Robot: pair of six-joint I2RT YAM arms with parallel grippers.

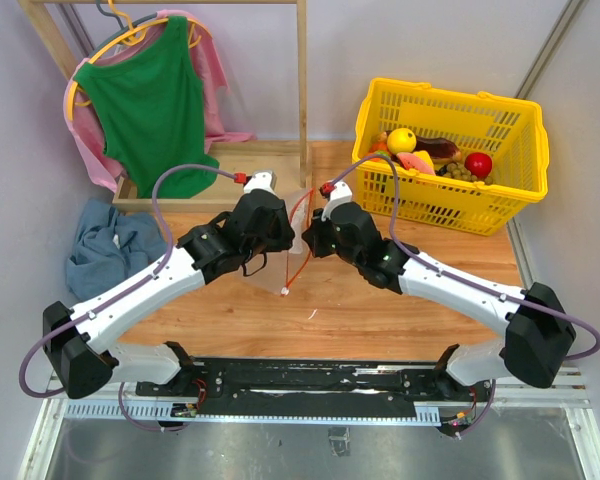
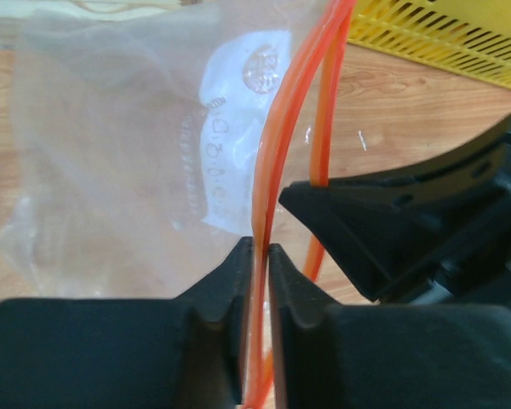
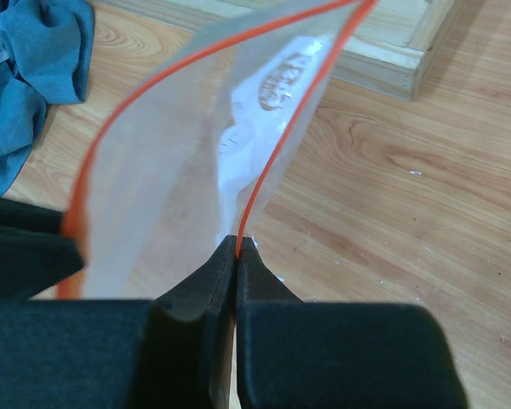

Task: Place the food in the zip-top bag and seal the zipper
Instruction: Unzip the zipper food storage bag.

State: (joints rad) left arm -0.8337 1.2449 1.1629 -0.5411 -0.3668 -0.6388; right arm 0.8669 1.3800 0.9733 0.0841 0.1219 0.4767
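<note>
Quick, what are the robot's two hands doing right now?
Left hand: slightly open around one side of the zipper.
Right hand: closed, pinching the zipper's other side.

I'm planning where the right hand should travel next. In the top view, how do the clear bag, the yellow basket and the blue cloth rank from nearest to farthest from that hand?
1. Clear bag: its edge is pinched in the right hand, in the middle.
2. Yellow basket: back right.
3. Blue cloth: at the left edge, on the other side.
</note>
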